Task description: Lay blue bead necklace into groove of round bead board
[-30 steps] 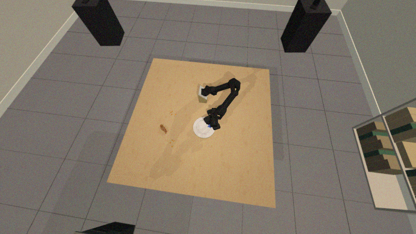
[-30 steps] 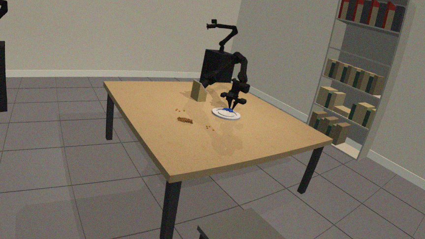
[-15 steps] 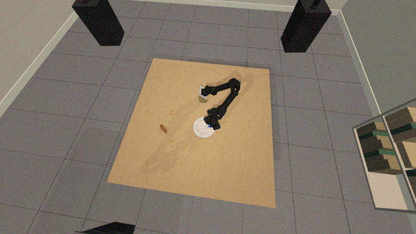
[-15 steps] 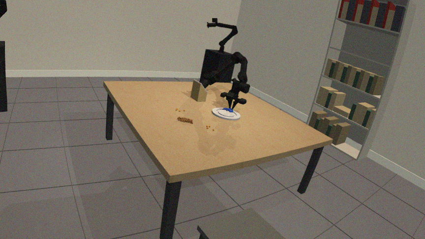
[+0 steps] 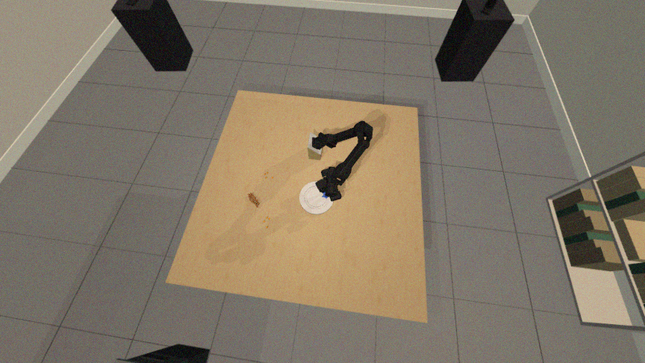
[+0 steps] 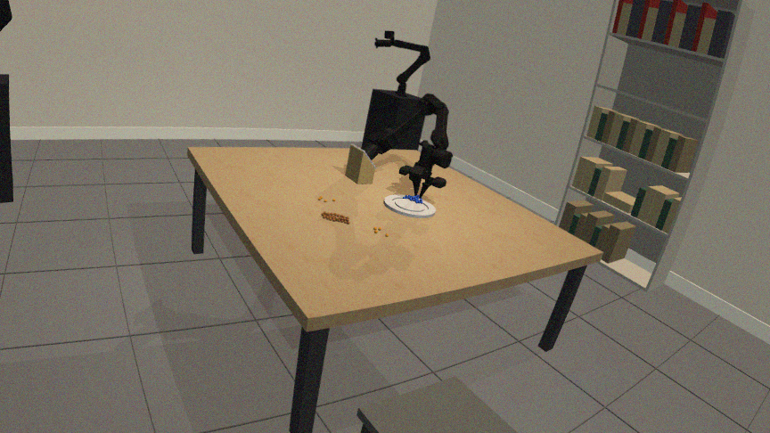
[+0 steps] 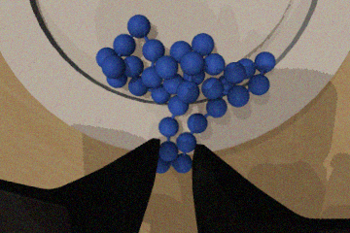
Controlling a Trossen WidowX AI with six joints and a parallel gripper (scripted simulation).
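Several beads of the blue necklace [image 5: 325, 195] [image 6: 413, 199] [image 7: 192, 63] sit pinched between the jaws.

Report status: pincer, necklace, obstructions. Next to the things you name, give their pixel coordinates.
Pincer [image 5: 328, 194] [image 6: 419, 195] [image 7: 177, 150] shut on the blue bead necklace's near end. Rest of necklace [image 5: 325, 195] [image 6: 413, 199] [image 7: 187, 63] bunched on bead board [image 5: 307, 207] [image 6: 392, 207] [image 7: 29, 83], not laid round groove. Nothing seen blocking the groove but the bunched beads.

Perhaps a lab, arms on black pedestals [image 5: 151, 30] [image 6: 392, 118]
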